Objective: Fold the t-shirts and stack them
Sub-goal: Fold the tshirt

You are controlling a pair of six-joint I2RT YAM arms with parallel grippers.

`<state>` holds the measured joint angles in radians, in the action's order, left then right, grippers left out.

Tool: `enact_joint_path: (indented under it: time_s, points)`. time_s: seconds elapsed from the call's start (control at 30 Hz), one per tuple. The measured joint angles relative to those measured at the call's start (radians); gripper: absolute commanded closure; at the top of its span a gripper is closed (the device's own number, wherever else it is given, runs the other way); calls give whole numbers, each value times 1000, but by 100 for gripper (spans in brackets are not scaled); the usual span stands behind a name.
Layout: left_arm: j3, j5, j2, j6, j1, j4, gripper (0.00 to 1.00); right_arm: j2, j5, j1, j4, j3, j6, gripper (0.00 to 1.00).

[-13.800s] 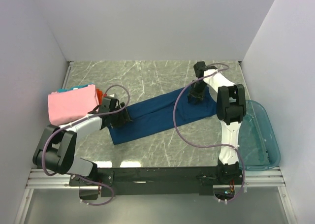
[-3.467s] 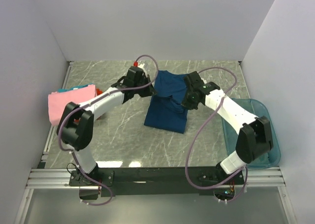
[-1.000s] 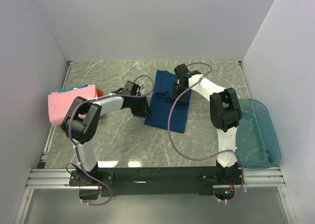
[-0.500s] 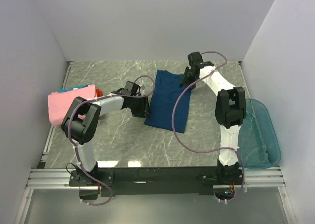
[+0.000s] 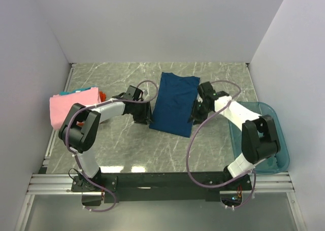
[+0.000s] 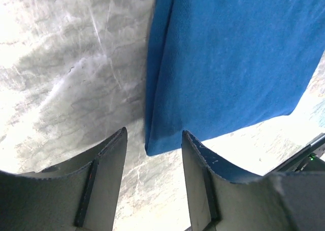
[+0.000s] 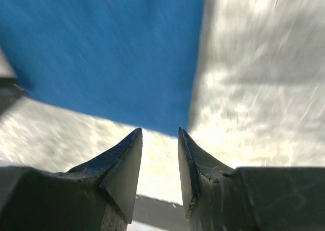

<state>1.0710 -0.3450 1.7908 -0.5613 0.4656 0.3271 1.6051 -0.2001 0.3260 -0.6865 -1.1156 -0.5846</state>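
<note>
The navy t-shirt [image 5: 175, 103] is folded into a tidy rectangle of smooth, soft knit, lying flat mid-desk [image 5: 117, 144]. The left claw [image 5: 144, 114] is released, fingers spread just off the shirt's near-left corner. The right claw [image 5: 195, 111] by the near-right corner is released too, with a narrower gap. A pink shirt [image 5: 73, 108] tops the stack at the left edge. The desk is grey veined marble, with plain white walls around it.

navy t-shirt [image 5: 175, 103]: long diagonal strip 13.8 s ago, folded flat rectangle now | left gripper [image 5: 145, 114]: shifts from shirt's far left corner to near left corner | right gripper [image 5: 195, 114]: leaves far edge, sits by near right corner
</note>
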Motion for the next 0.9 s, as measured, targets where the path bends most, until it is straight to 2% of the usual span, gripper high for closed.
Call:
enact_joint_path:
  time_s: [0.27,0.77,0.9]
  points:
    - [-35,-17,-18,-1,0,0,48,-27,-27,68,33,182,-48,59]
    - [-68,-24,-47,-2,0,-3,48,22,-21,93,115,213,-77,62]
    - [-69,-24,-47,-2,0,-5,48,25,-13,97,119,219,-80,69]
